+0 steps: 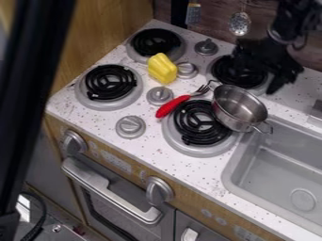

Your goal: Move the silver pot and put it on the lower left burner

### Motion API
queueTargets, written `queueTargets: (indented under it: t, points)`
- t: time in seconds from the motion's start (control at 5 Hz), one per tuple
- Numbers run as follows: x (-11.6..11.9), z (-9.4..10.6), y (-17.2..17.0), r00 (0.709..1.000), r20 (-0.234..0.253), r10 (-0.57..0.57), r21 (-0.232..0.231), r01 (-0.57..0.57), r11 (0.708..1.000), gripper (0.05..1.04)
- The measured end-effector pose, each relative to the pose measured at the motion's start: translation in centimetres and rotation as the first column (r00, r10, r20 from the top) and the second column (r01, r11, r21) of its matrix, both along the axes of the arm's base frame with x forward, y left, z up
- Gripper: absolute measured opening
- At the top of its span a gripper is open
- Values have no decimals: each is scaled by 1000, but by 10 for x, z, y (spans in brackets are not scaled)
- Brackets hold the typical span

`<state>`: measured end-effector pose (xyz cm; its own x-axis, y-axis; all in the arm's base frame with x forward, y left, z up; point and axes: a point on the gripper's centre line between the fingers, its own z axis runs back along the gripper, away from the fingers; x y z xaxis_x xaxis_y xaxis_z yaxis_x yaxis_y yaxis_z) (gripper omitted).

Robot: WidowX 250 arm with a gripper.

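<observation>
In the camera view, the black hand is seen at the upper right, over the worktop and in front of the upper right burner; whether it is apart or together cannot be told. The silver pot, open side up, is pictured just below the hand, set partly over the right side of the lower right burner, with one loop handle pointed toward the sink. A fork with a red handle is laid below and left of the hand, its tines near the pot. Farther left of the hand, a yellow toy pepper is placed between the upper left burner and a grey knob. The lower left burner, the pot's assigned spot, is located well apart from the hand, past the pepper, with nothing set on it. Below the hand and beyond the burners, the oven door handle is mounted on the stove's front. A slotted spoon is hung on the wall left of the hand, and a spatula farther left.
</observation>
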<state>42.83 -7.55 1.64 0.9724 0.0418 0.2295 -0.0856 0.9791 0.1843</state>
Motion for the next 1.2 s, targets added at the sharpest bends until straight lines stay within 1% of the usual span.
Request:
queueTargets:
  t: [0.2,0.4,0.6,0.8,1.2]
  points:
    - [7,-36,-12,996,-86,29,-79,-36,996,999]
    - [9,-62,-22,984,-172,53,-113,-73,991,999]
    - [12,-71,-26,978,-200,60,-129,-87,988,999]
    - [14,-72,-23,977,-202,64,-113,-88,990,943]
    - [13,-75,-9,975,-213,63,-54,-76,996,359]
